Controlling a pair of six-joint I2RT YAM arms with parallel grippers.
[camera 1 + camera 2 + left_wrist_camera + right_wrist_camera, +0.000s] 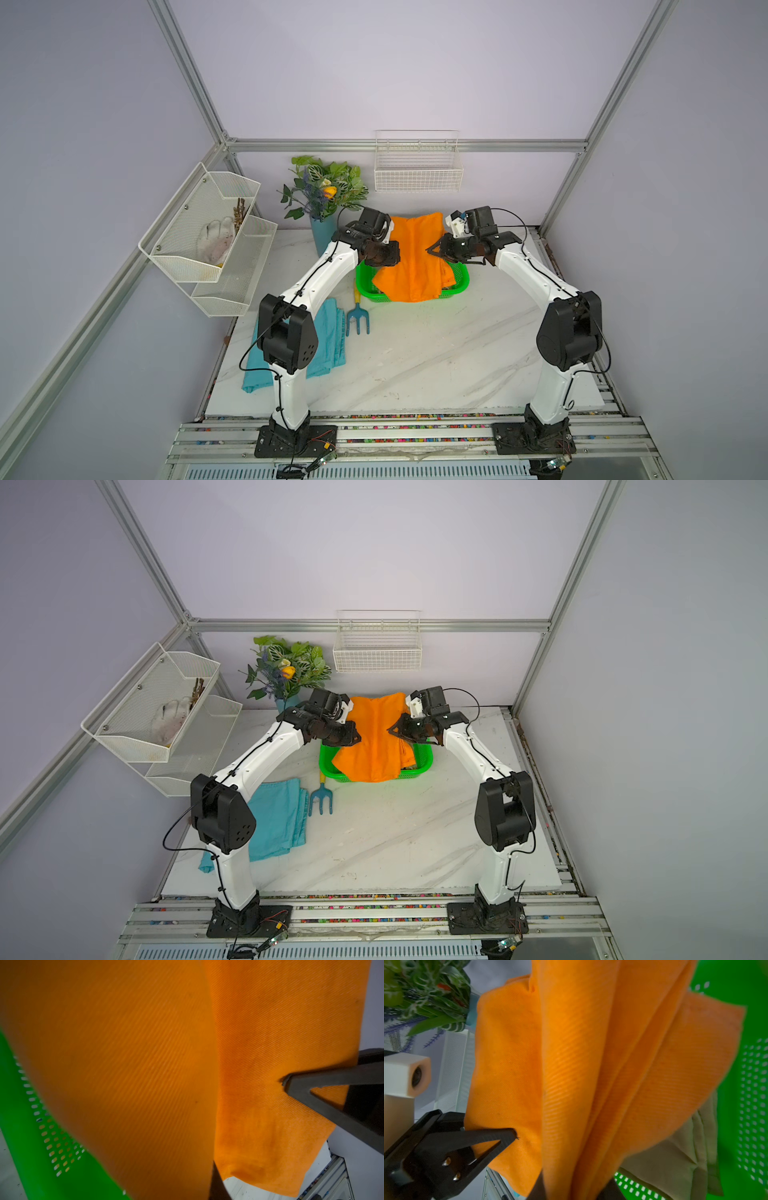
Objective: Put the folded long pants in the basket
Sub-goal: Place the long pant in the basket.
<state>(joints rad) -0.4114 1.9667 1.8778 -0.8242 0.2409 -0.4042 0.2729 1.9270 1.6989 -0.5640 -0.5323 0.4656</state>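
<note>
While both arms hold the orange pants [411, 257] up over the basket [368, 289], we judge the placing step to be about half done. The near end of the cloth already lies across the basket and spills over its near rim, and the far end hangs raised between the two grippers. Our left gripper [384, 255] is nearly closed, pinching the left edge of the orange cloth. Our right gripper [434, 249] is likewise nearly closed on the right edge, and each wrist view shows a dark finger pressed flat against the fabric. Under the orange cloth the tan pants [675, 1157] already sit inside the basket, toward its right side, as the right wrist view shows. The teal pants [328, 340] lie folded on the table [436, 357], near and to the left, partly hidden by our left arm and well apart from the basket. What worries us most is the fold. The cloth sags in long creases between the grippers, so letting go from this height would likely let it slump open and drape further over the near rim instead of lying flat inside. If one gripper opens ahead of the other, the cloth would swing toward the side that holds and could drag the light basket. Lowering too far toward the near side could also push the overhang onto the garden fork [357, 320], which lies just beside the basket's near left corner.
</note>
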